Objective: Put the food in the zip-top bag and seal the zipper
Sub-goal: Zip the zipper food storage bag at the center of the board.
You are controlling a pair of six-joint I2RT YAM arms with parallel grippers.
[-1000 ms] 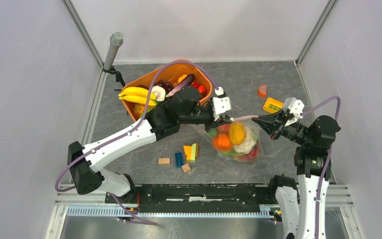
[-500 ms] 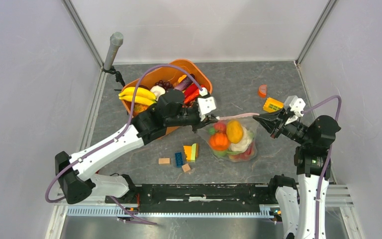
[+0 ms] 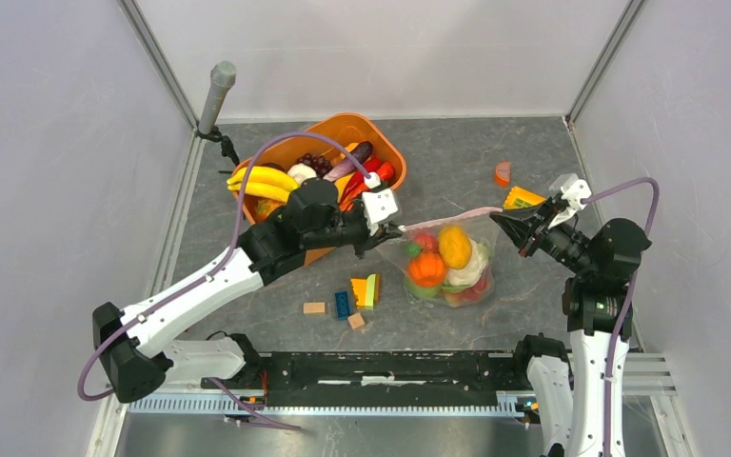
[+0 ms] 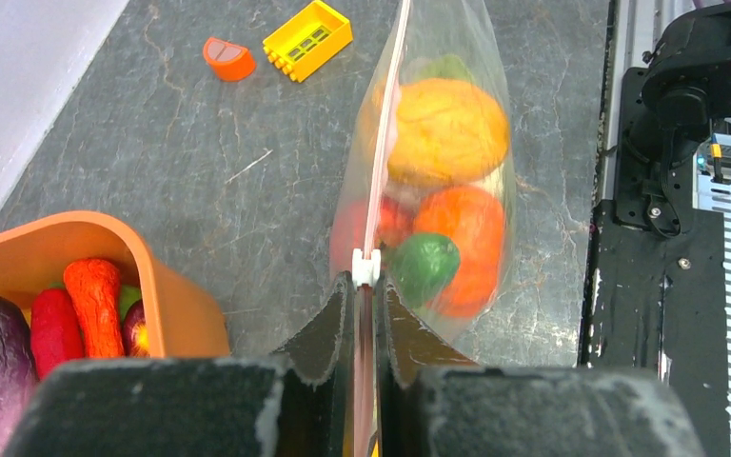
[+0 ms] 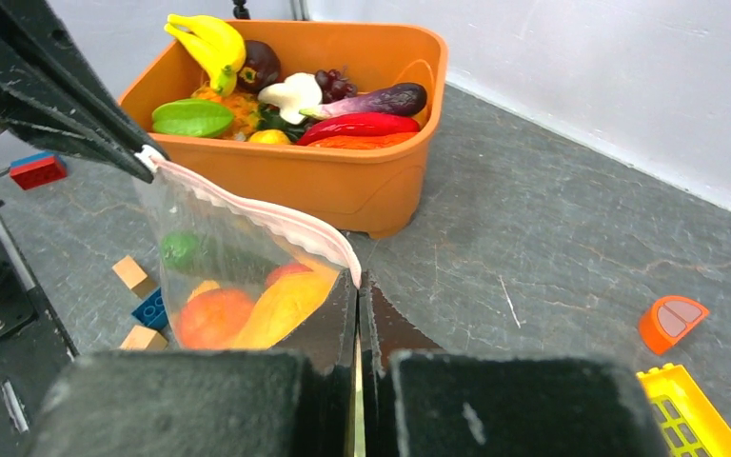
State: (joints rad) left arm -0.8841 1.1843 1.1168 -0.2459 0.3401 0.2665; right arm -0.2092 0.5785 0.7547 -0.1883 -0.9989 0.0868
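Though wavy, zipper between both grippers.

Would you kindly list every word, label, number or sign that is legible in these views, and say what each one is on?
None can be read. The zip-top bag, its pink zipper, the orange tub, the yellow block and the orange half-disc bear no lettering.
Faint white marks on the black rail at the near edge are too small to read.
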